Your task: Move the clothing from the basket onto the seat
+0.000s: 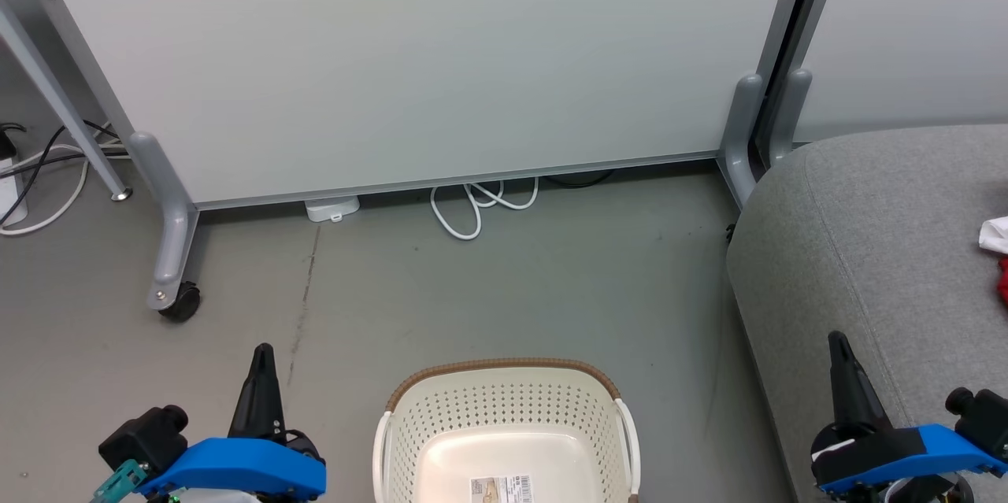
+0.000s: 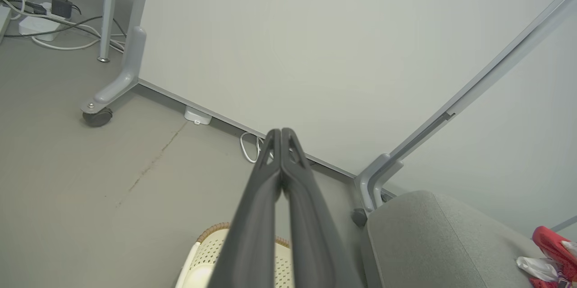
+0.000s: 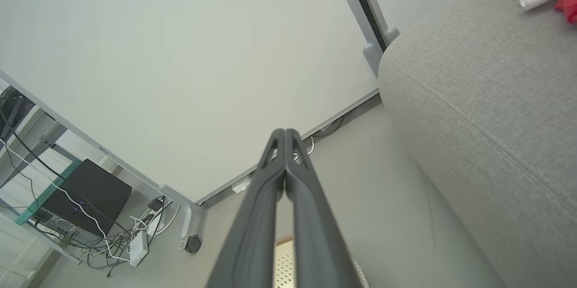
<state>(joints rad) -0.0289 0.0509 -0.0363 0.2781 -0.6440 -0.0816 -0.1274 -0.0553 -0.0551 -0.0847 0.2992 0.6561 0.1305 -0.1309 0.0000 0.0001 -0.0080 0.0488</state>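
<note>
Basket looks empty, so I'd say this one's basically done

The basket (image 1: 504, 404) sits bottom middle of the head view with just its sticker (image 1: 500, 490) showing inside. Red-and-white clothing (image 1: 996, 239) lies on the seat (image 1: 866, 251) at the right edge. The left gripper (image 1: 263, 352) and right gripper (image 1: 836, 342) have their fingers pressed together, holding nothing.

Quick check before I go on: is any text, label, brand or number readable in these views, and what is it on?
Sticker on the bottom of the basket: printed lines and what looks like a barcode, too small and blurred to read.
Nothing else in the head or wrist views carries text, a brand, a number or a sign that I can read.
</note>
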